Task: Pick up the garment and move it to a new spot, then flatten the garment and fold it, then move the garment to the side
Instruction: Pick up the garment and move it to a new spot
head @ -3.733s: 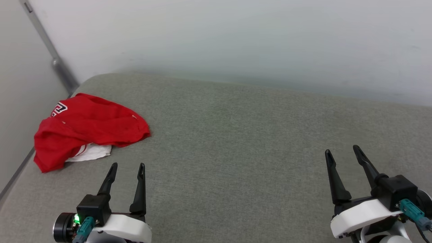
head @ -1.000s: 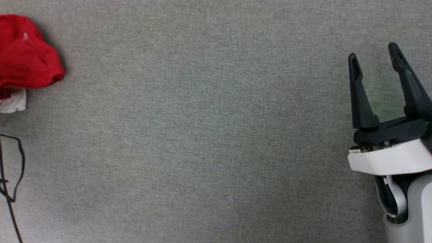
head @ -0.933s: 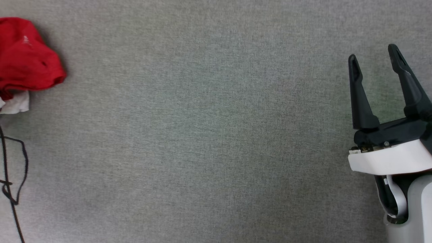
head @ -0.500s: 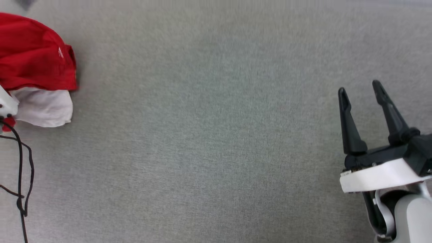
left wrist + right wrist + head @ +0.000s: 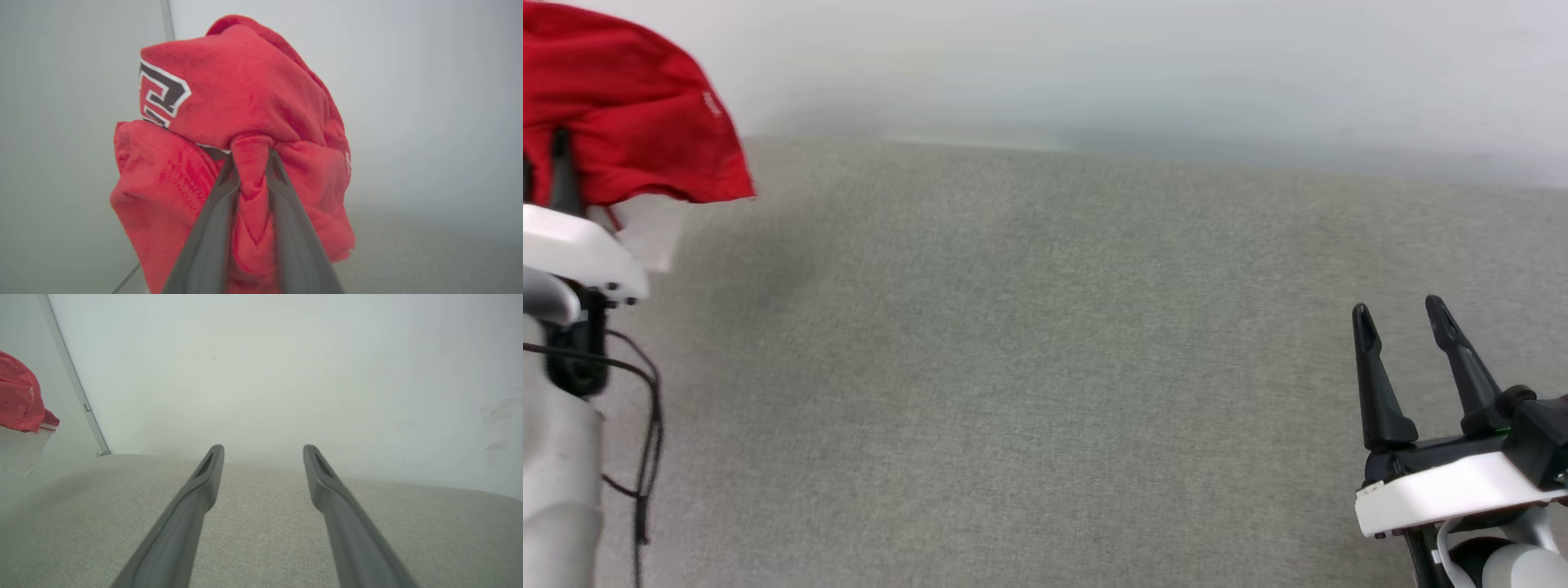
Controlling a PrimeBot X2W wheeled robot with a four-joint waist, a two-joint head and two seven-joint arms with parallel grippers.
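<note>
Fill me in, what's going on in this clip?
The robot's left gripper is shut on a bunched fold of the red garment and holds it up in front of the pale wall, above the grey padded surface. A white sleeve hangs beneath the red cloth. The right gripper is open and empty, hovering over the surface off to the right. No flattening or folding is done yet.
</note>
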